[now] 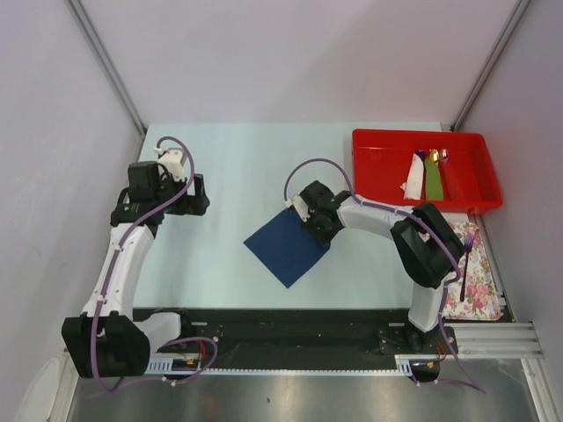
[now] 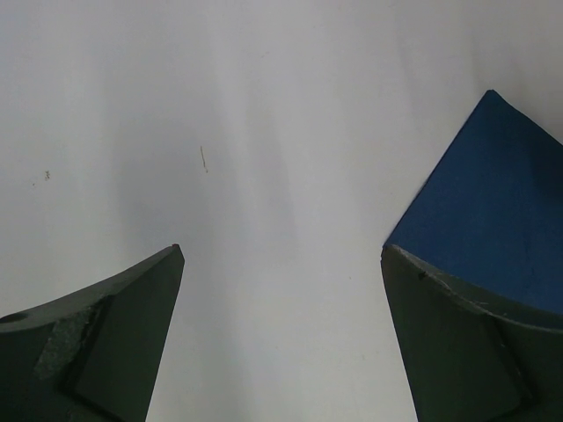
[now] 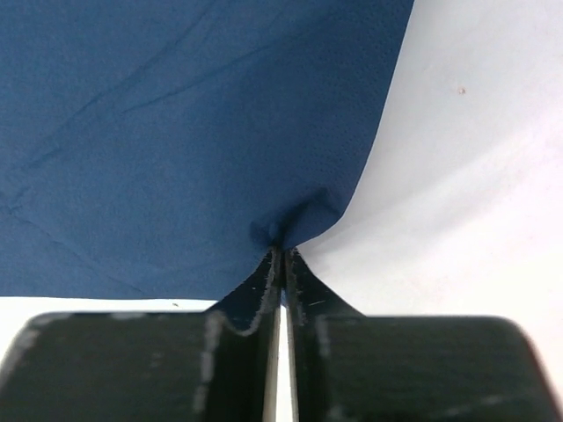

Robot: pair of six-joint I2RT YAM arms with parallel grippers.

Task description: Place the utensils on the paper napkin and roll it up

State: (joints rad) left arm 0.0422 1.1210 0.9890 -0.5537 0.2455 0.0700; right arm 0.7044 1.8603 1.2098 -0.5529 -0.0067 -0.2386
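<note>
The dark navy paper napkin [image 1: 283, 246] lies flat on the pale table, turned like a diamond. My right gripper [image 1: 305, 229] is shut on its right corner. The right wrist view shows the paper [image 3: 176, 132] puckered where the closed fingertips [image 3: 281, 255] pinch its edge. A slim dark utensil [image 1: 464, 262] rests on the flowered cloth [image 1: 479, 281] at the right edge. More utensils, one with a gold bowl [image 1: 433, 156], sit in the red tray [image 1: 378, 145]. My left gripper [image 1: 201, 195] hovers open to the napkin's left with nothing between its fingers [image 2: 281, 251]. One napkin corner [image 2: 493, 211] shows beside its right finger.
The red tray at the back right also holds a white crumpled piece [image 1: 413, 178] and a green strip [image 1: 434, 180]. Grey walls close in the table on both sides. A black rail [image 1: 299, 338] runs along the near edge between the arm bases.
</note>
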